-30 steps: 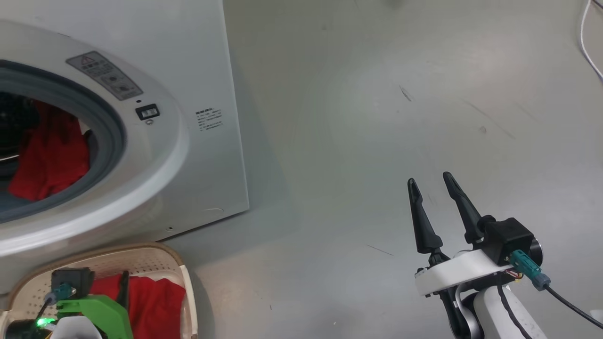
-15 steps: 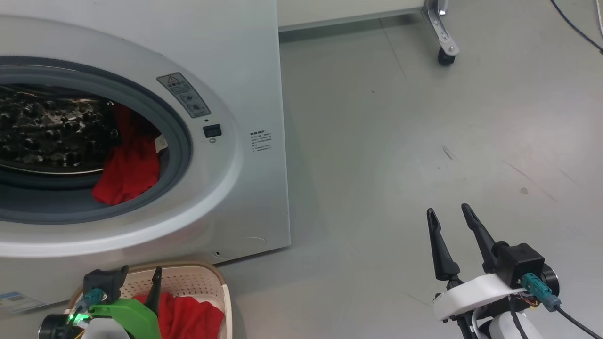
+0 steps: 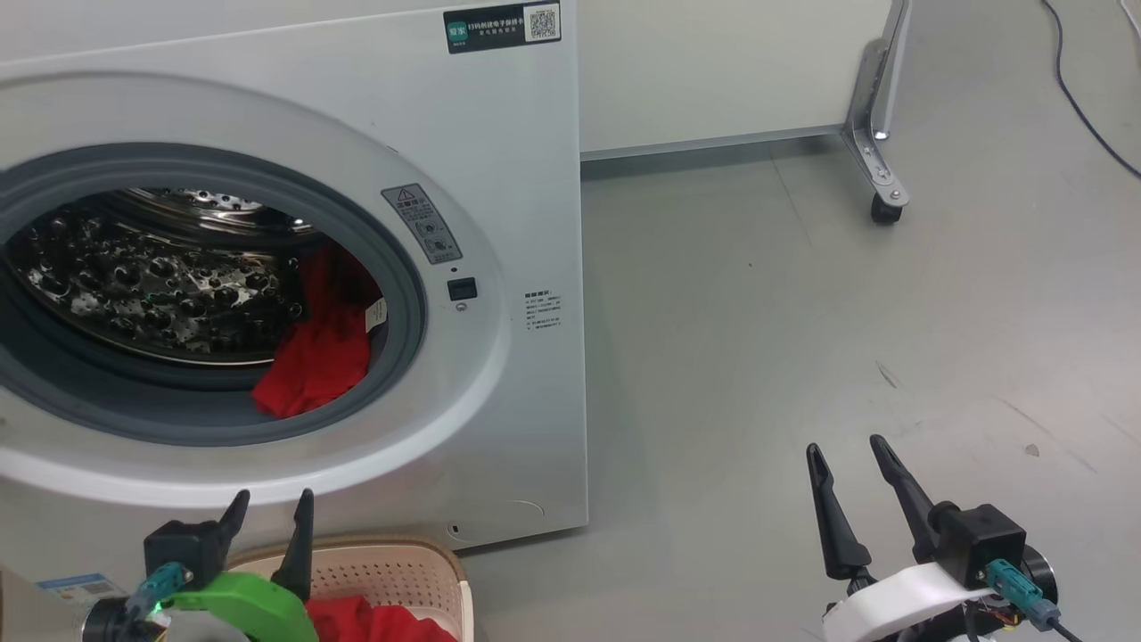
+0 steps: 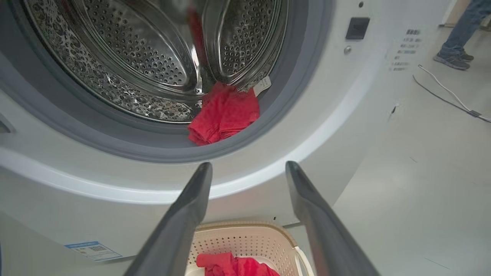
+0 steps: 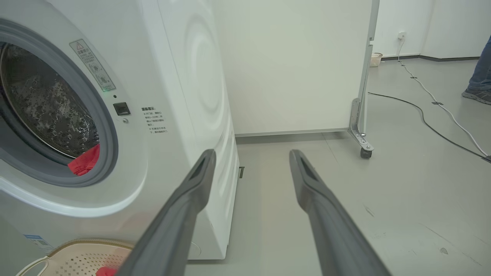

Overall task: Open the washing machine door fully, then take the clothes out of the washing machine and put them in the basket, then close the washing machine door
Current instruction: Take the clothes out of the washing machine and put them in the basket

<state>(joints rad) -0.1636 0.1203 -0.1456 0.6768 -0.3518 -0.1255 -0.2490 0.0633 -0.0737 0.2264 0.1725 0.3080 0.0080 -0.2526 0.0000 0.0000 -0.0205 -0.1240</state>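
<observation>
Here, with the left claw [image 4: 248, 165] and right claw [image 3: 845, 444] both spread empty, the red garment [image 4: 224, 115] lies at the drum's [image 4: 145, 65] lower-right edge against the gasket [image 4: 297, 88], whose lip might snag it, perhaps by its label [image 4: 262, 85].

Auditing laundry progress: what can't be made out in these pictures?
Basket contents: head view's bottom edge and the left gripper cover most of the red cloth.
Clothes in the drum: right wrist view, the gasket hides all but a corner.
Warning label text: head view, too small.
Person: left wrist view, cut off by the top edge.
</observation>
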